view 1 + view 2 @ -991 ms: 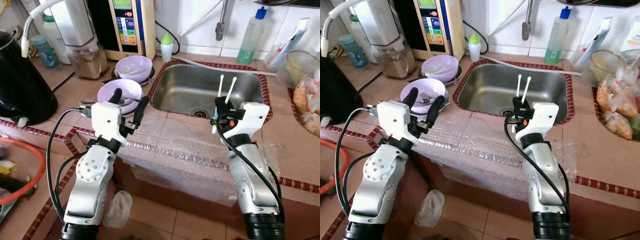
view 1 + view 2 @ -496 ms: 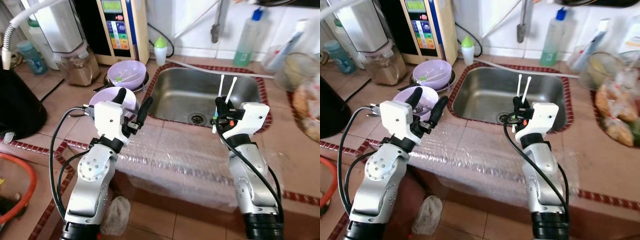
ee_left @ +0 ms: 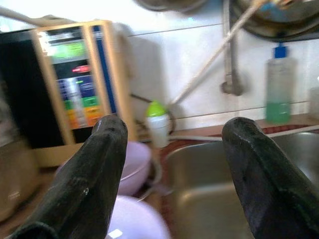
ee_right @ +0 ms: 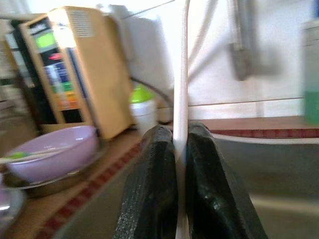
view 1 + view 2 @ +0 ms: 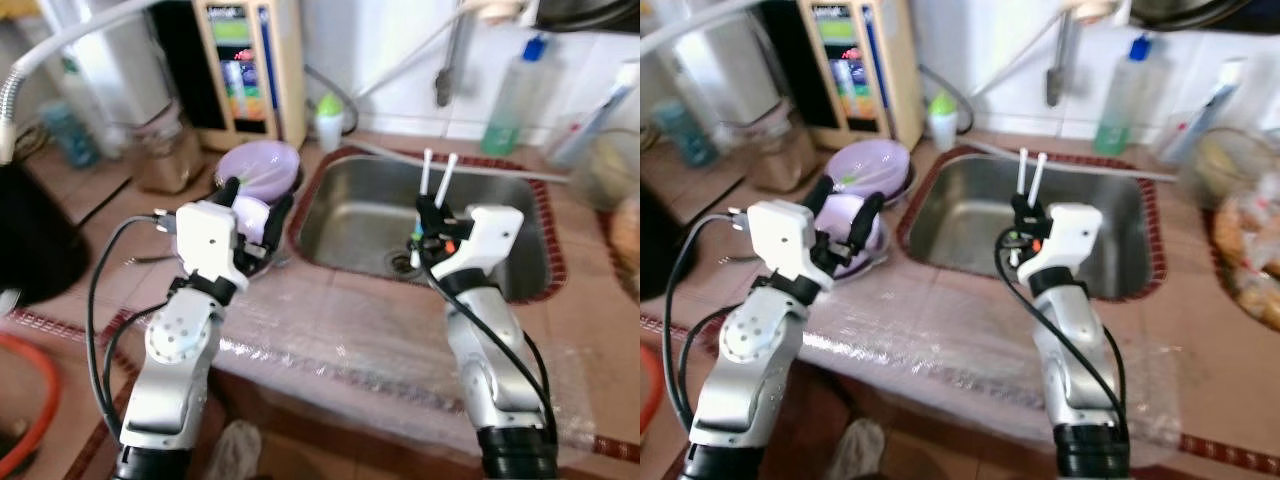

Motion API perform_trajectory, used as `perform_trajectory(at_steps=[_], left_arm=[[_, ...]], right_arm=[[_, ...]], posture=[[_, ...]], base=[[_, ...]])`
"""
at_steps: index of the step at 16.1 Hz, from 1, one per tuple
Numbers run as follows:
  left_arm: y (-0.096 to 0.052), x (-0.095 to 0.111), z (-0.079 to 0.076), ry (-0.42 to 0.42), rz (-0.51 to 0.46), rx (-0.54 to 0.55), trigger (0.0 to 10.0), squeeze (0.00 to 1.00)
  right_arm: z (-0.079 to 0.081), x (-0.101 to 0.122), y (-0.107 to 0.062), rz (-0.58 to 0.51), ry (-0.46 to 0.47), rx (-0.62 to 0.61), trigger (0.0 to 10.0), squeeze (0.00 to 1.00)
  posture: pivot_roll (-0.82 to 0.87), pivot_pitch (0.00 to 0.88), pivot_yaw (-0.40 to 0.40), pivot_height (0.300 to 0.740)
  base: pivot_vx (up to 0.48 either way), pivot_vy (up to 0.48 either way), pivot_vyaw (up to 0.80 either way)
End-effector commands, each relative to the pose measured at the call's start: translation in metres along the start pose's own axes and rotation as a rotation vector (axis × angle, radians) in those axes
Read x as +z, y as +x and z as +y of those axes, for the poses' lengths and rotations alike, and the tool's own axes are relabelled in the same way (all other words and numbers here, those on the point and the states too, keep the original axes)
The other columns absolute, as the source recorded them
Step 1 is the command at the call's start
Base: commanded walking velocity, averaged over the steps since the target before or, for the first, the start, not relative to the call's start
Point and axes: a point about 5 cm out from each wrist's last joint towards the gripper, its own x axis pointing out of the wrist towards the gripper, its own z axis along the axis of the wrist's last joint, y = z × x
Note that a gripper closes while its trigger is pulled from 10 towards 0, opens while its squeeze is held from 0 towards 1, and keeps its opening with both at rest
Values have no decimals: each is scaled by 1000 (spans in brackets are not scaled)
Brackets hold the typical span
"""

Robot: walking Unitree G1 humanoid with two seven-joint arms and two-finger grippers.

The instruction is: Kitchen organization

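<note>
My right gripper (image 5: 428, 205) is shut on two thin white sticks (image 5: 437, 172) that stand upright above the front of the steel sink (image 5: 500, 215). In the right wrist view the fingers (image 4: 154, 189) pinch one white stick (image 4: 182, 99) between them. My left gripper (image 5: 256, 198) is open and empty, raised just above a purple bowl (image 5: 252, 216) on the counter left of the sink. A second purple bowl (image 5: 268, 163), with a utensil in it, sits behind the first. The left wrist view looks between the spread fingers (image 3: 94, 169) toward that bowl (image 3: 135, 162) and the sink.
Bubble wrap (image 5: 370, 335) covers the tiled counter's front edge. A microwave oven (image 5: 240, 65), a green-capped bottle (image 5: 328, 118) and a blender jar (image 5: 160, 150) stand behind the bowls. The faucet (image 5: 447, 60) and a soap bottle (image 5: 515, 95) are behind the sink. A black kettle (image 5: 30, 240) is at far left.
The whole picture has shifted and blurred, so the camera has moved. Both arms keep the same pose; the right gripper still holds the sticks and the left stays open.
</note>
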Motion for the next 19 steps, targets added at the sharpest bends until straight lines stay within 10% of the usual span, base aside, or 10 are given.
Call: perform_trajectory(at_steps=[1, 10, 16, 17, 18, 19], left_arm=[[1, 3, -4, 3, -13, -6, 10000, 0], [-22, -15, 5, 19, 65, 82, 10000, 0], [-31, -15, 4, 20, 103, 61, 10000, 0], [-31, -15, 2, 16, 117, 33, 10000, 0], [-32, -16, -3, 21, 131, -36, 10000, 0], [-32, -16, -6, 35, 138, -82, 10000, 0]], right_arm=[[-6, 0, -1, 1, -8, -15, 10000, 0], [-8, -11, 6, 70, -19, -8, 10000, 0], [3, -29, 54, 179, -56, 37, 10000, 0], [4, -36, 58, 210, -56, 25, 10000, 110], [5, -43, 62, 250, -67, 1, 10000, 788], [5, -48, 64, 276, -70, -13, 10000, 1000]], posture=[[-54, 0, 78, 740], [-20, 21, 44, 740], [47, 68, 40, 740], [57, 71, 41, 740], [62, 70, 41, 740], [68, 68, 40, 740]], base=[[0, 0, 0], [0, 0, 0], [0, 0, 0], [0, 0, 0], [0, 0, 0], [0, 0, 0]])
